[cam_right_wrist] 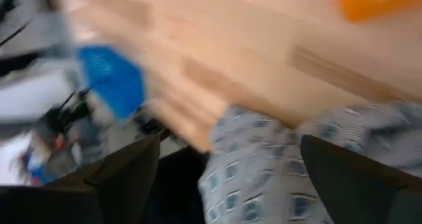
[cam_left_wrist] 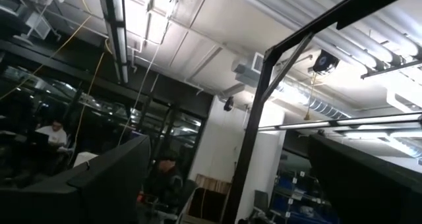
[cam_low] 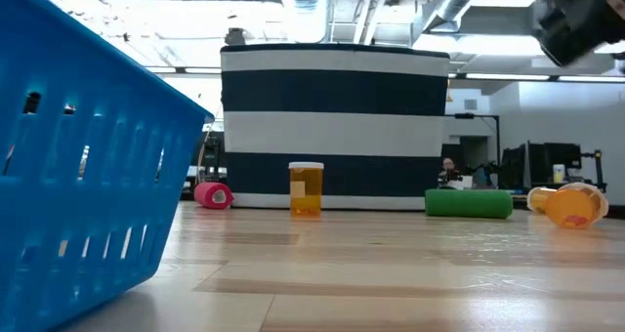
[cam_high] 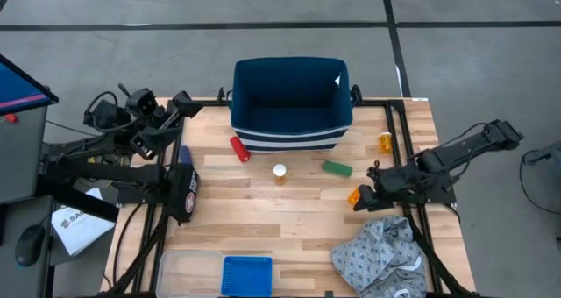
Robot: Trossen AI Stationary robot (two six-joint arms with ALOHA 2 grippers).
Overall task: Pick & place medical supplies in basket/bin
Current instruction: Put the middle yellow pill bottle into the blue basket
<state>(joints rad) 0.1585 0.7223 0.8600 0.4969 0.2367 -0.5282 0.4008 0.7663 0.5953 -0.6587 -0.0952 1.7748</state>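
The blue basket [cam_high: 246, 274] stands at the table's near edge and fills the left of the low view [cam_low: 78, 176]. A red cylinder [cam_high: 239, 148], a white-capped orange bottle [cam_high: 280, 172] standing upright, and a green oblong piece [cam_high: 337, 167] lie before the navy striped tub [cam_high: 289, 101]. One orange bottle [cam_high: 385, 141] lies near the right edge. Another orange bottle [cam_high: 354, 197] lies just beyond my right gripper [cam_high: 365, 193], which is open over the patterned cloth [cam_right_wrist: 283, 165] with nothing between its fingers. My left gripper [cam_left_wrist: 231, 191] waits open at the far left corner, pointing up at the ceiling.
A crumpled grey patterned cloth [cam_high: 381, 254] covers the near right corner. A clear flat tray [cam_high: 188, 272] lies left of the basket. The tub stands at the far edge. Bare wood lies between the supplies and the basket. The right wrist view is blurred.
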